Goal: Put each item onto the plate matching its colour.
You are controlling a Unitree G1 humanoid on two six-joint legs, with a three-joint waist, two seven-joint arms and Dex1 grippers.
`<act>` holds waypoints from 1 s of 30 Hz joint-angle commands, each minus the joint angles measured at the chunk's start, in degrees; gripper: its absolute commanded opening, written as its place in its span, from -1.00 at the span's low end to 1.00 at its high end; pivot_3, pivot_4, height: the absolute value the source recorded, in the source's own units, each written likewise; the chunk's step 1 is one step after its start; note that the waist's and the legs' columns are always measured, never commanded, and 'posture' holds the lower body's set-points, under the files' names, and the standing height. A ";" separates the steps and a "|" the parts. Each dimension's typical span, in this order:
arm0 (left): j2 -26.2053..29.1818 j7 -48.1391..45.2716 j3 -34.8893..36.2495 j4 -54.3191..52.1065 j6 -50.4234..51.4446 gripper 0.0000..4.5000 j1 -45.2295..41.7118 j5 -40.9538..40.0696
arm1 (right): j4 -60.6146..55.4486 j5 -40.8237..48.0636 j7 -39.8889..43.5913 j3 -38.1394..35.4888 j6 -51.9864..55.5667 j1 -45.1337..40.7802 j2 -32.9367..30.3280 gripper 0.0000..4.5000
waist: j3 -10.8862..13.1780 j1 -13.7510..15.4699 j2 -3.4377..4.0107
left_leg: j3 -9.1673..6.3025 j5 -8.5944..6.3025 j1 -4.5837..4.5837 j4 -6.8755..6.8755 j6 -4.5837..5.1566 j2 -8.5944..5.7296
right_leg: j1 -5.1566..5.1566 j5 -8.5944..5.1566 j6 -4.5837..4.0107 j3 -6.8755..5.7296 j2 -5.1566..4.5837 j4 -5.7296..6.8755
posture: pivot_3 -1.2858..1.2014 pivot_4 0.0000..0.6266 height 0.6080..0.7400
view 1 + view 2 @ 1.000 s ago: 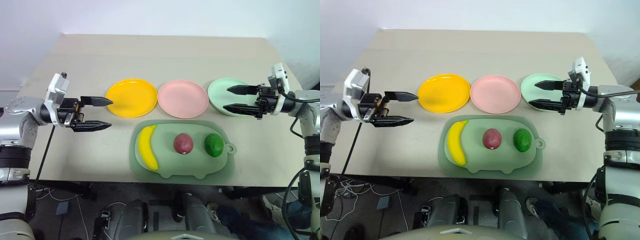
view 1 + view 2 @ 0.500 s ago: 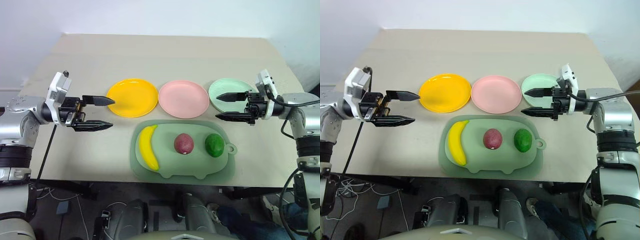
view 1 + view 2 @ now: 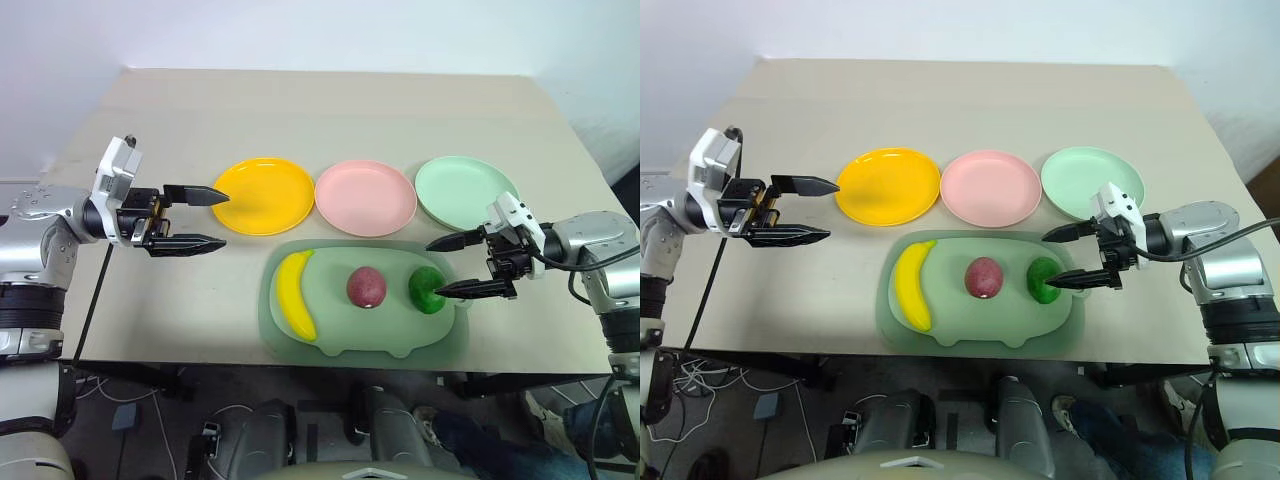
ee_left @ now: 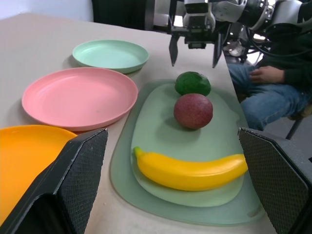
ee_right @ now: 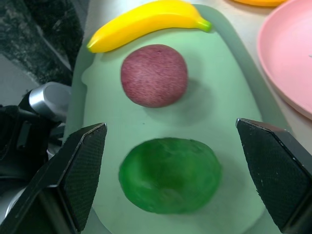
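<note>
Your right gripper (image 3: 448, 266) has its fingers spread wide on either side of the green fruit (image 3: 427, 289), holding nothing; the far finger sits over the mat (image 3: 300, 345) edge, the near one just beside the fruit. Your left gripper (image 3: 212, 216) is also spread and empty, just off the yellow plate (image 3: 263, 195), away from the mat. On the mat: banana (image 3: 293, 294) at the left end, red fruit (image 3: 366, 287) in the middle, green fruit at the right end. The three plates are bare, lined up along the mat's far side: yellow, pink plate (image 3: 365, 197), green plate (image 3: 466, 190).

Left wrist view: the same three fruits on the mat, with the right gripper poised just beyond the green fruit.

Right wrist view: the green fruit (image 5: 169, 175) lies centred between the two fingers (image 5: 83, 173), with the red one beyond it on the mat.

Step in hand looks like the grasp approach on the green fruit. Next you'd likely lower a little, close on it, then lift and carry it to the green plate.
</note>
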 commanded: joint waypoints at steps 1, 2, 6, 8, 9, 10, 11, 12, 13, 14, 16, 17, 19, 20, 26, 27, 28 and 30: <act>0.36 -0.21 0.57 -0.21 -0.62 0.99 -1.27 -0.31 | -3.45 0.94 0.27 -0.21 -1.93 1.88 -0.11 1.00 | -0.01 0.10 -0.01 | -0.01 0.00 0.00 0.01 0.00 0.00 | 0.01 0.00 0.00 0.00 0.00 0.00 | 0.03 -0.52 1.00; 0.35 -0.21 0.53 -0.24 -0.70 0.99 -1.27 -0.18 | -3.63 0.48 0.24 0.18 -2.35 2.34 0.01 1.00 | -0.01 0.10 -0.01 | -0.02 0.00 0.00 0.01 0.00 0.00 | 0.02 0.00 0.00 0.00 0.00 0.00 | 0.03 -0.52 1.00; 0.29 -0.21 0.91 -0.69 -0.48 0.99 -1.04 -0.24 | -3.08 -1.05 -0.62 1.36 -4.86 2.63 1.04 1.00 | -0.01 0.01 -0.01 | -0.02 -0.01 0.01 0.01 0.01 -0.01 | 0.02 0.00 0.00 0.00 0.00 -0.01 | 0.03 -0.52 1.00; 0.38 -0.21 1.18 -1.25 -0.24 0.99 -0.66 -0.38 | -2.58 -1.40 -0.90 1.67 -6.06 2.31 1.55 1.00 | -0.01 0.00 -0.01 | -0.02 0.00 0.02 0.01 0.01 0.00 | 0.02 0.00 0.00 0.00 0.01 0.00 | 0.03 -0.52 1.00; 0.42 -0.21 1.33 -1.32 -0.11 0.99 -0.58 -0.41 | -2.27 -1.64 -1.03 1.77 -6.66 2.11 1.79 1.00 | -0.01 0.00 -0.01 | -0.02 0.00 0.01 0.01 0.00 0.00 | 0.02 0.00 0.00 0.00 0.01 0.00 | 0.03 -0.52 1.00; 0.46 -0.21 1.44 -1.23 0.00 0.99 -0.57 -0.34 | -2.05 -1.80 -1.17 1.86 -6.92 1.91 1.98 1.00 | -0.01 0.00 -0.01 | -0.01 0.00 0.01 0.01 0.00 0.00 | 0.02 0.00 0.00 0.00 0.00 0.00 | 0.03 -0.52 1.00; 0.54 -0.21 1.50 -1.15 0.07 0.99 -0.60 -0.30 | -1.81 -1.93 -1.24 1.97 -7.11 1.65 2.15 1.00 | -0.01 0.00 -0.01 | -0.01 0.01 0.01 0.01 -0.02 -0.01 | 0.02 0.00 0.00 0.00 0.00 0.00 | 0.03 -0.52 1.00; 0.65 -0.21 1.61 -1.15 0.13 0.99 -0.58 -0.37 | -1.36 -2.30 -1.46 2.07 -7.69 1.30 2.35 1.00 | -0.01 0.01 -0.01 | -0.01 0.01 0.01 0.01 -0.02 -0.01 | 0.02 0.00 0.00 0.00 0.00 0.00 | 0.03 -0.52 1.00; 0.73 -0.21 1.70 -1.14 0.16 0.99 -0.59 -0.37 | -0.75 -2.94 -1.67 2.28 -8.59 0.99 2.50 1.00 | -0.01 0.04 -0.01 | -0.01 0.01 0.01 0.01 -0.01 -0.01 | 0.02 0.00 0.00 0.00 0.00 0.00 | 0.03 -0.52 1.00; 0.78 -0.21 1.74 -1.12 0.16 0.99 -0.60 -0.31 | 0.04 -3.80 -1.91 2.56 -9.79 0.74 2.64 1.00 | -0.01 0.05 -0.01 | -0.02 0.00 0.01 0.02 -0.01 -0.01 | 0.02 0.00 0.00 0.00 0.00 0.00 | 0.03 -0.52 1.00; 0.70 -0.21 2.19 -1.35 0.41 0.99 -0.54 -0.50 | 1.28 -4.69 -1.94 2.95 -11.02 0.36 2.92 1.00 | -0.01 0.03 -0.01 | -0.02 0.00 0.01 0.02 -0.01 -0.01 | 0.03 0.00 0.00 0.00 0.00 0.00 | 0.03 -0.52 1.00; 0.66 -0.21 2.48 -1.58 0.62 0.99 -0.48 -0.65 | 1.72 -4.47 -1.99 2.78 -11.23 0.10 3.29 1.00 | -0.01 0.02 -0.01 | -0.02 0.00 0.01 0.02 -0.01 -0.01 | 0.03 0.00 0.00 0.00 0.00 0.00 | 0.03 -0.52 1.00; 0.63 -0.21 2.84 -1.97 0.86 0.99 -0.28 -0.69 | 2.31 -4.79 -1.79 3.06 -11.93 -0.22 3.45 1.00 | -0.01 -0.02 -0.01 | -0.02 0.01 0.01 0.02 -0.03 -0.01 | 0.03 0.00 0.00 0.00 0.00 0.00 | 0.03 -0.52 1.00; 0.64 -0.21 2.95 -2.18 1.03 0.99 -0.12 -0.70 | 2.66 -5.42 -1.70 3.50 -12.51 -0.33 3.35 1.00 | -0.01 -0.01 -0.01 | -0.02 0.02 0.01 0.01 -0.03 -0.01 | 0.03 0.00 0.00 0.00 0.00 0.00 | 0.03 -0.52 1.00; 0.63 -0.21 3.89 -3.06 1.77 0.99 0.40 -0.34 | 4.05 -7.71 -0.60 4.69 -15.41 -0.39 2.14 1.00 | -0.01 0.03 -0.01 | -0.02 0.02 0.01 0.02 -0.03 -0.01 | 0.03 0.00 0.00 0.00 0.00 0.00 | 0.03 -0.52 1.00; 0.51 -0.21 4.04 -3.14 1.90 0.99 0.41 -0.28 | 4.38 -8.23 -0.64 4.87 -15.69 -0.63 2.03 1.00 | -0.01 0.00 -0.01 | -0.02 0.02 0.01 0.02 -0.03 -0.01 | 0.03 0.00 0.00 0.00 0.00 0.00 | 0.03 -0.52 1.00; 0.38 -0.21 4.12 -3.20 1.95 0.99 0.38 -0.06 | 4.74 -8.94 -0.54 5.21 -16.21 -0.73 1.82 1.00 | -0.01 -0.03 -0.01 | -0.02 0.02 0.01 0.02 -0.04 -0.01 | 0.03 0.00 0.00 0.00 0.00 0.00 | 0.03 -0.52 1.00; 0.20 -0.21 4.24 -3.34 2.06 0.99 0.34 0.02 | 5.74 -10.18 -0.58 5.80 -17.33 -0.82 1.71 1.00 | -0.01 -0.03 -0.01 | -0.02 0.03 0.02 0.01 -0.06 -0.01 | 0.03 0.00 0.00 0.00 0.00 0.00 | 0.03 -0.52 1.00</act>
